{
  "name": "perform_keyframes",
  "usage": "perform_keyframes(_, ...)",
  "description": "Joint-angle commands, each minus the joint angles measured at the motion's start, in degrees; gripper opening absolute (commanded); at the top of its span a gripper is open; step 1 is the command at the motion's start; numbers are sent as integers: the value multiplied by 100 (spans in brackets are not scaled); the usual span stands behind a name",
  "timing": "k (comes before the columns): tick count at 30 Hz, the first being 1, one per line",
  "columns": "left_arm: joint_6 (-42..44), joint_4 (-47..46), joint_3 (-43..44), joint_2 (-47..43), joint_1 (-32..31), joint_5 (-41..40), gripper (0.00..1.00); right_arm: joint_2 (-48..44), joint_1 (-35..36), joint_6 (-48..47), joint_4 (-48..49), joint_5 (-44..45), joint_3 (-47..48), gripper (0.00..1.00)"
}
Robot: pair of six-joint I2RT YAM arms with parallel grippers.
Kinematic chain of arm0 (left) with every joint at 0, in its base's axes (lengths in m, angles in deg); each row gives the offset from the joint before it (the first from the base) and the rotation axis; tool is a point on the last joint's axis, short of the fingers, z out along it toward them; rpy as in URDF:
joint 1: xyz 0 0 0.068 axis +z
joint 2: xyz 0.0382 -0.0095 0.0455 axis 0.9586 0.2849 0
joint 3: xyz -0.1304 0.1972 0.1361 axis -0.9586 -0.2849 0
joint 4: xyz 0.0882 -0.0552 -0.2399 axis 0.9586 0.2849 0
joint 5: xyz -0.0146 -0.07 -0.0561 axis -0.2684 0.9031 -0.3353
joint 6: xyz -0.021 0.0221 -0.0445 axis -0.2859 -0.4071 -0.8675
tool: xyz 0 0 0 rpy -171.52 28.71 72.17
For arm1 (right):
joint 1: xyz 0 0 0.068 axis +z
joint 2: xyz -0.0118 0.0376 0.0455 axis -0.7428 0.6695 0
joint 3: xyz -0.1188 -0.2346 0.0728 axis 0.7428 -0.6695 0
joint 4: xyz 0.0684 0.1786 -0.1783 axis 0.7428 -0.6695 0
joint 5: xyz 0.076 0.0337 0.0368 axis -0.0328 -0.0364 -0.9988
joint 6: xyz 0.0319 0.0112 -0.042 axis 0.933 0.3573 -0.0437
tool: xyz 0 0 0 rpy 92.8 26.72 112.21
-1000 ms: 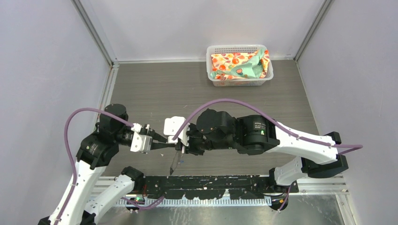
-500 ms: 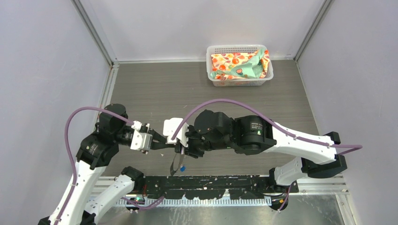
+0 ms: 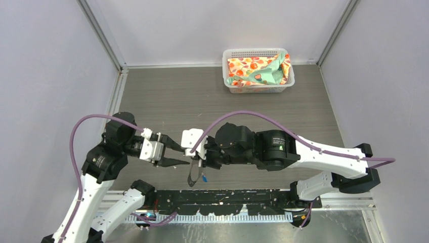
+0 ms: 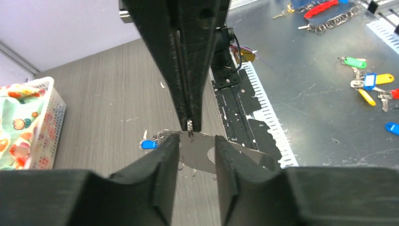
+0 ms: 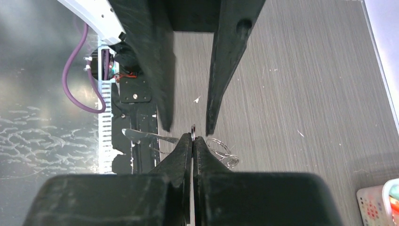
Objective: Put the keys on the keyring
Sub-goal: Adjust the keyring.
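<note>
My right gripper (image 3: pixel 196 162) is shut on the top edge of the keyring (image 3: pixel 192 176), a thin silvery loop that hangs below it, well above the table. In the right wrist view a bit of the keyring (image 5: pixel 193 129) pokes out above the shut right gripper (image 5: pixel 193 139). A blue-headed key (image 3: pixel 204 178) hangs at the loop's lower right; in the left wrist view this key (image 4: pixel 148 144) lies left of the keyring (image 4: pixel 244 147). I cannot tell how it is attached. My left gripper (image 3: pixel 185 156) is open, its fingers (image 4: pixel 162 157) on either side of the loop without touching it.
A white basket (image 3: pixel 230 87) with patterned cloth stands at the back right of the table. A black rail (image 3: pixel 227 197) runs along the near edge. Beyond it, a metal shelf (image 4: pixel 320 108) carries other coloured key tags (image 4: pixel 371 82) and rings.
My left gripper has opened and let go of the keyring. My right gripper has shut on the loop's top edge and shifted slightly right, with the blue key now hanging lower right.
</note>
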Motion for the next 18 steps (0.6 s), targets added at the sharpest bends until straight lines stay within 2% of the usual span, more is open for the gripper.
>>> perform_keyframes(1,-69,-95,43,-138,-11,265,42,-551,-123,74,934,-11,-480,1)
perform_keyframes(4,34,-103,-24,-190,-11,296,45,-831,-254,266,1440,-297,-885,1)
perform_keyframes(7,-43,-318,-65,-203,-11,172,43,-1030,-424,547,1978,-691,-1288,1)
perform_keyframes(12,-111,-549,-251,-305,-11,-31,41,-1324,-448,656,2907,-874,-1966,1)
perform_keyframes(18,-382,-938,-351,-312,-11,-349,40,-1334,-475,678,3192,-1232,-2128,1)
